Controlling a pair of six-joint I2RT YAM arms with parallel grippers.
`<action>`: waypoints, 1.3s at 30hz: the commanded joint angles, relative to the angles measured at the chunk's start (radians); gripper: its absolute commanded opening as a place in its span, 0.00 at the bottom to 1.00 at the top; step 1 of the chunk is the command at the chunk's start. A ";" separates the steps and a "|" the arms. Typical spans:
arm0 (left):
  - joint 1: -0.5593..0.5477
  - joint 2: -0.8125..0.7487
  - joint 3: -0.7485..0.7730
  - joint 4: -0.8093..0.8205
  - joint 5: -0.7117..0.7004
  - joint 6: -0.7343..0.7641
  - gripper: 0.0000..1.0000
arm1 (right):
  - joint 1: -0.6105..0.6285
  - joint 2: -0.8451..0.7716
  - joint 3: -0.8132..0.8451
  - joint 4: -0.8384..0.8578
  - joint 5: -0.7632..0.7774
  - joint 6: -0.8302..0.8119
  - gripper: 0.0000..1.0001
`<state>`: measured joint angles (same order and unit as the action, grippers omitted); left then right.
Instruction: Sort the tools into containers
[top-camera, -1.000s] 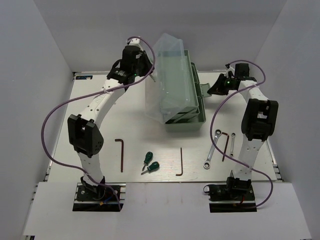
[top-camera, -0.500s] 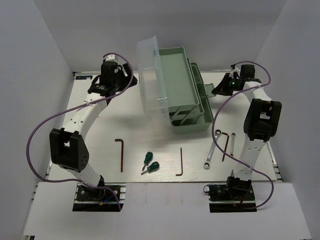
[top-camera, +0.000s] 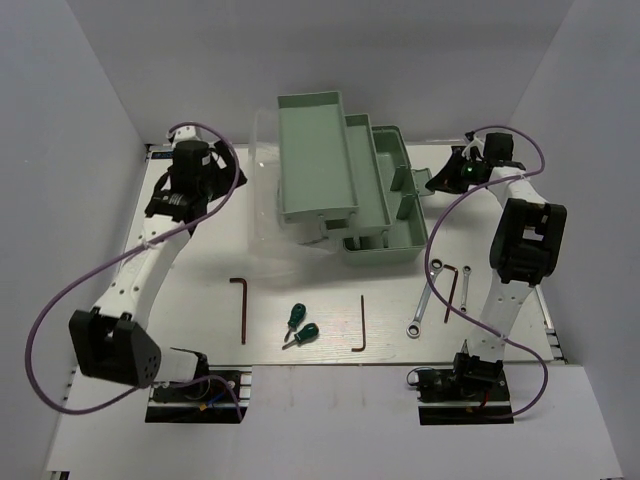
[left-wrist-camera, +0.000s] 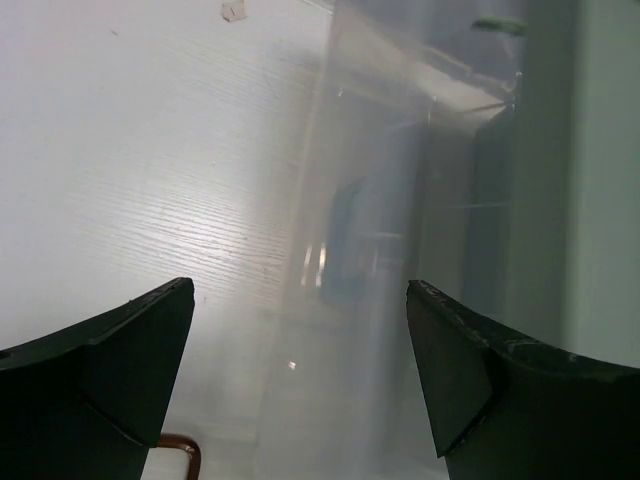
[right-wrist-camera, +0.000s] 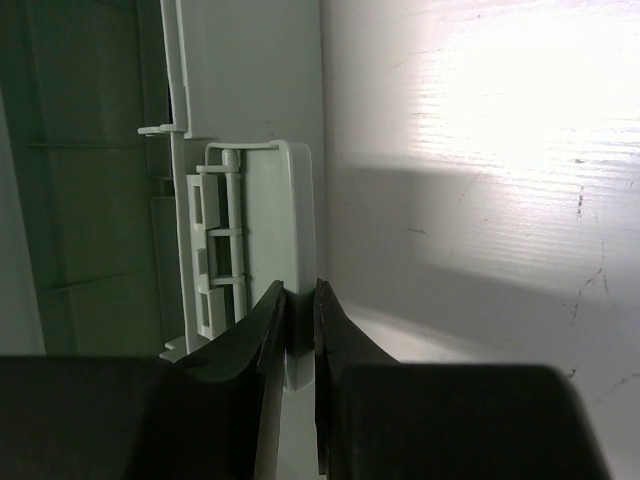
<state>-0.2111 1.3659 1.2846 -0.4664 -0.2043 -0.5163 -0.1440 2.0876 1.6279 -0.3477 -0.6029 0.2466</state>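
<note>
The pale green toolbox stands open at the back middle, its trays fanned out to the left. The translucent lid is swung open beside them. My left gripper is open and empty, left of the lid. My right gripper is shut on the green side tab at the toolbox's right end. Two green-handled screwdrivers, hex keys and two silver wrenches lie on the table nearer the arm bases.
White walls close in the table on the left, right and back. The hex key's bend shows at the bottom left of the left wrist view. Purple cables loop off both arms.
The lid has swung over to the left and the trays have spread apart. My left gripper has let go, opened wide and drawn back to the left. The right gripper has kept its hold.
</note>
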 joint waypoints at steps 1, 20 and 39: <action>0.006 -0.120 -0.027 -0.046 -0.055 0.019 0.98 | -0.019 -0.041 -0.025 0.007 0.038 -0.015 0.00; -0.010 -0.398 -0.267 -0.053 0.457 0.177 0.16 | -0.023 -0.459 -0.303 -0.083 0.344 -0.327 0.91; -0.223 -0.394 -0.461 -0.009 0.698 0.220 0.51 | 0.138 -0.957 -0.924 -0.320 0.359 -0.297 0.59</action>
<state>-0.3740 0.9356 0.8257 -0.5369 0.4595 -0.2958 -0.0345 1.1416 0.7208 -0.6823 -0.2752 -0.0933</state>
